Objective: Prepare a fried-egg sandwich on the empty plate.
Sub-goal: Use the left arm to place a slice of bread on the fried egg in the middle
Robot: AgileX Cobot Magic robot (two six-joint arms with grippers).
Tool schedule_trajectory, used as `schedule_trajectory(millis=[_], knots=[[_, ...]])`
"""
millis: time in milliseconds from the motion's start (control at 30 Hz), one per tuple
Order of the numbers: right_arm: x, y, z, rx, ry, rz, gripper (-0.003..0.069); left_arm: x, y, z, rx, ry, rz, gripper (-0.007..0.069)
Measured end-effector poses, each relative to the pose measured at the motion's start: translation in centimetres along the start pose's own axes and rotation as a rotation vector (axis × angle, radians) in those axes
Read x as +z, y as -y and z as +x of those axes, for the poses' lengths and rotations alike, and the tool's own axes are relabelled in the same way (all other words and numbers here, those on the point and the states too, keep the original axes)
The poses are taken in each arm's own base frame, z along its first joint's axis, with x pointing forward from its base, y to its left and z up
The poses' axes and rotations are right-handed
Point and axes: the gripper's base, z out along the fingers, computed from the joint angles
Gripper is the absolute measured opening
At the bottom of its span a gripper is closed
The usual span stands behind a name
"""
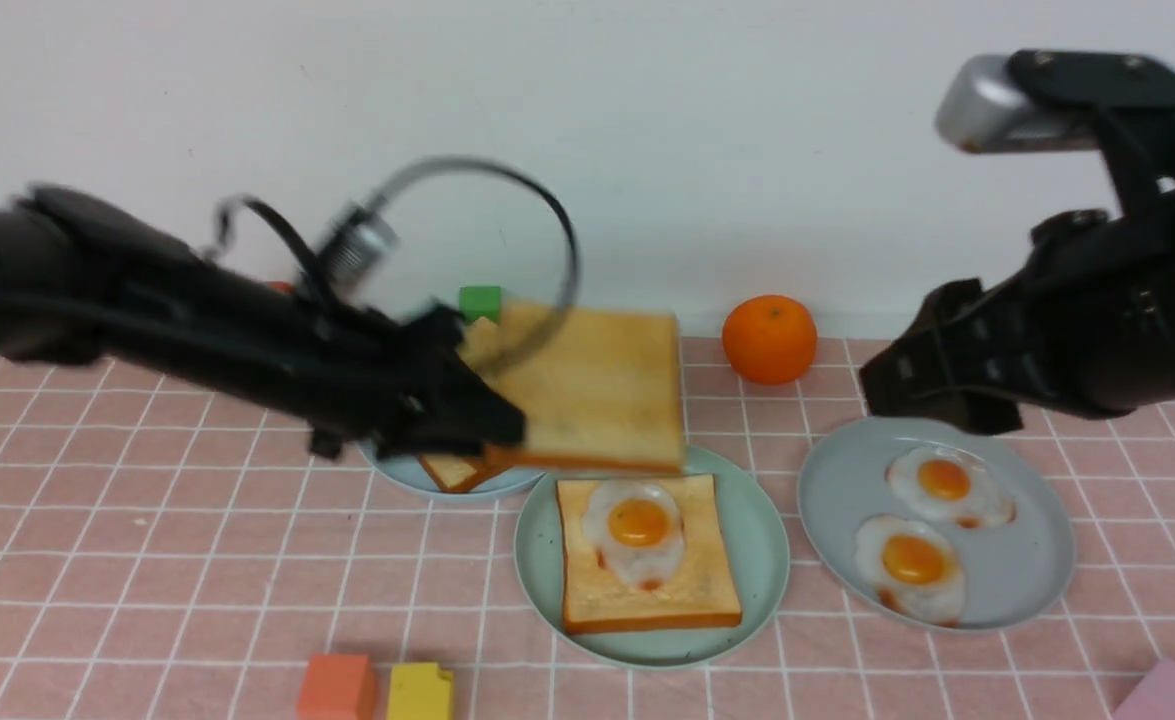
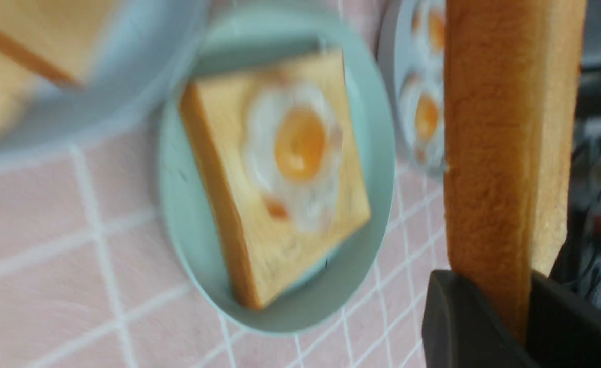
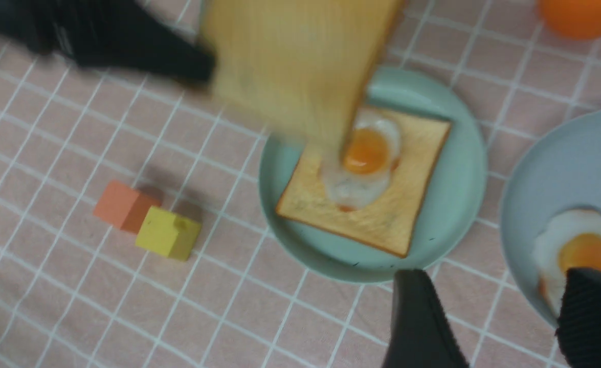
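Note:
The mint-green plate (image 1: 762, 560) sits at the front centre and carries a toast slice (image 1: 647, 590) with a fried egg (image 1: 635, 530) on top. It also shows in the left wrist view (image 2: 193, 245) and the right wrist view (image 3: 464, 204). My left gripper (image 1: 492, 430) is shut on a second toast slice (image 1: 597, 390), held flat in the air above the plate's back edge. In the left wrist view the jaws clamp that slice (image 2: 499, 153) by its crust. My right gripper (image 3: 499, 317) is open and empty, raised above the grey-blue egg plate (image 1: 1037, 540).
A grey-blue plate (image 1: 402, 478) under my left gripper holds more toast (image 1: 452, 472). The right grey-blue plate holds two fried eggs (image 1: 912, 565). An orange (image 1: 769, 338) and a green block (image 1: 480, 300) lie at the back. Orange (image 1: 337, 688) and yellow (image 1: 419, 692) blocks lie at the front, a pink block (image 1: 1167, 695) at the front right.

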Motion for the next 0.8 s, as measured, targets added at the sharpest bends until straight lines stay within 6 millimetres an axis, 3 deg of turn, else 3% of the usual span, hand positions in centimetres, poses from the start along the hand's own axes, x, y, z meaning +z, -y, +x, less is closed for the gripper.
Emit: schedule_trajectory(millis=[233,533,800], knots=[[-0.1,0.1,0.0,0.001,0.002,0.009,0.04,3.6,0.6,1.2,-0.007,-0.004,-0.022,0.0142],[-0.1,0.3,0.0,-0.02,0.002,0.032,0.04,4.6,-0.3,1.2,-0.064,-0.003,-0.046,0.0138],[-0.1,0.3,0.0,-0.019,0.002,0.034,0.04,6.3,-2.9,2.1,-0.144,-0.037,-0.098,0.0138]])
